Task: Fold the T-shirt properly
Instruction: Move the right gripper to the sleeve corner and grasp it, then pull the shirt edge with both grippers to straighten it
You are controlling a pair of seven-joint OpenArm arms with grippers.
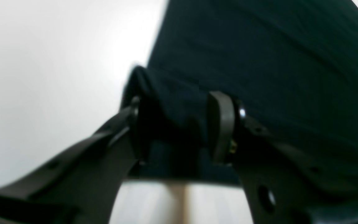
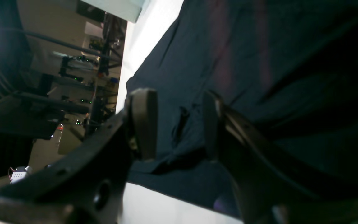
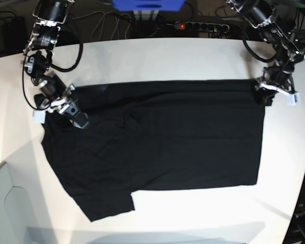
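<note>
The black T-shirt [image 3: 168, 137] lies spread flat on the white table [image 3: 157, 61], with one sleeve pointing toward the front left. My left gripper [image 3: 262, 95] sits at the shirt's far right corner. In the left wrist view, the left gripper [image 1: 179, 130] is open, its fingers apart on either side of a bunched fold of the T-shirt [image 1: 275, 62]. My right gripper [image 3: 80, 121] is high over the shirt's far left part. The right wrist view shows the right gripper [image 2: 176, 124] open over a small crease of the T-shirt [image 2: 228, 62].
A power strip [image 3: 198, 25] and cables lie behind the table's far edge, beside a blue object [image 3: 147, 4]. The table edge curves down at the left, with a grey surface [image 3: 10, 203] below it. Bare white table surrounds the shirt.
</note>
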